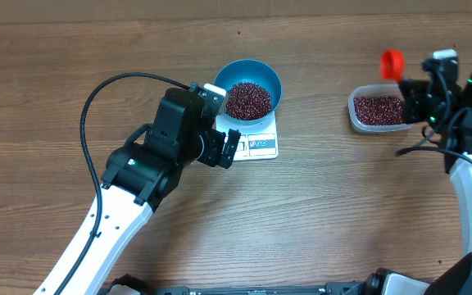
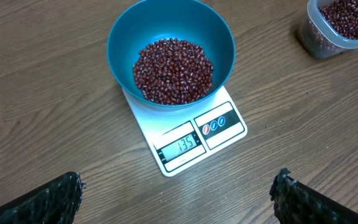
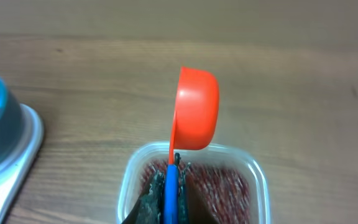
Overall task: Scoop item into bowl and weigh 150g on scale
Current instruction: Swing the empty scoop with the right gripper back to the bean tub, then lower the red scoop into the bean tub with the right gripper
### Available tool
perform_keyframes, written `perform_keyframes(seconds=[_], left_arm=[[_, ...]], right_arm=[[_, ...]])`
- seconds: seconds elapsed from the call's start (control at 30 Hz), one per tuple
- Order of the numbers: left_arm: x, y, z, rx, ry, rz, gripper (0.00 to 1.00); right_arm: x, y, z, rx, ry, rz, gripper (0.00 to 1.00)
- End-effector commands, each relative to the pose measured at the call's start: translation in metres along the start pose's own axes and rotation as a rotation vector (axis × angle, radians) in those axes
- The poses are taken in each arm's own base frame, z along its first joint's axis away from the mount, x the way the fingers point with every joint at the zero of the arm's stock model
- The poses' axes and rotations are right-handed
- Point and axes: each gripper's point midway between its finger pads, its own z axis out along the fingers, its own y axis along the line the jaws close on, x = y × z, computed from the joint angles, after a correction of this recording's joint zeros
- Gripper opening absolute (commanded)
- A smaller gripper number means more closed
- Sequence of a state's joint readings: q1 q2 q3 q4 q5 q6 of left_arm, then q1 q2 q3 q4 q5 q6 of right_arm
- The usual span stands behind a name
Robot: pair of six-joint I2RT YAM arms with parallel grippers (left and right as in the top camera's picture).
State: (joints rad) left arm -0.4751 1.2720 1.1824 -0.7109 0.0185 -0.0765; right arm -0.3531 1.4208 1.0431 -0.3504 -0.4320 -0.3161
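Your left claw (image 2: 176, 190) hung wide open, empty, before scale (image 2: 229, 121); right claw (image 3: 169, 186), above tub (image 3: 257, 177), gripped scoop (image 3: 197, 109); bowl (image 2: 122, 37) on scale held beans (image 2: 173, 68).

Light bright, even, diffuse, from above; no hard shadows, no blown-out glare.

Overhead view: sharp across tabletop (image 1: 318, 213); faint soft shadow beneath cable (image 1: 129, 76).

Left wrist view: crisp focus on bowl (image 2: 123, 37), beans (image 2: 173, 70), scale (image 2: 146, 117); display digits legible; soft shadow under bowl. Left gripper (image 2: 178, 200) fingertips (image 2: 48, 199) dark, blurred at bottom corners.

Right wrist view: softer overall. Scoop (image 3: 197, 109) fairly sharp, mild sheen. Right gripper (image 3: 173, 177) fingers (image 3: 145, 208) dark, out of focus at bottom edge; bowl smeared at left edge.
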Motion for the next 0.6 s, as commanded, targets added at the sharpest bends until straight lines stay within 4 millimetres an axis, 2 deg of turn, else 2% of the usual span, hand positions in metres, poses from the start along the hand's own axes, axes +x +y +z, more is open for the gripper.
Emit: perform_keyframes(seconds=[0.0, 0.17, 0.3, 0.37, 0.57], left_arm=[[-0.003, 0.000, -0.002, 0.005, -0.011, -0.016, 0.99], [-0.003, 0.000, -0.002, 0.005, -0.011, -0.016, 1.00], [-0.003, 0.000, -0.002, 0.005, -0.011, -0.017, 1.00], [-0.003, 0.000, -0.002, 0.005, -0.011, -0.016, 0.99], [-0.003, 0.000, -0.002, 0.006, -0.011, -0.017, 1.00]], right_arm=[[0.006, -0.010, -0.009, 0.030, 0.025, 0.055, 0.04], [0.023, -0.006, -0.007, 0.014, 0.088, 0.058, 0.04], [0.044, -0.003, -0.003, -0.004, 0.167, 0.094, 0.04], [0.059, -0.008, 0.002, 0.019, 0.226, 0.114, 0.04], [0.089, -0.019, 0.020, 0.043, 0.323, 0.145, 0.04]])
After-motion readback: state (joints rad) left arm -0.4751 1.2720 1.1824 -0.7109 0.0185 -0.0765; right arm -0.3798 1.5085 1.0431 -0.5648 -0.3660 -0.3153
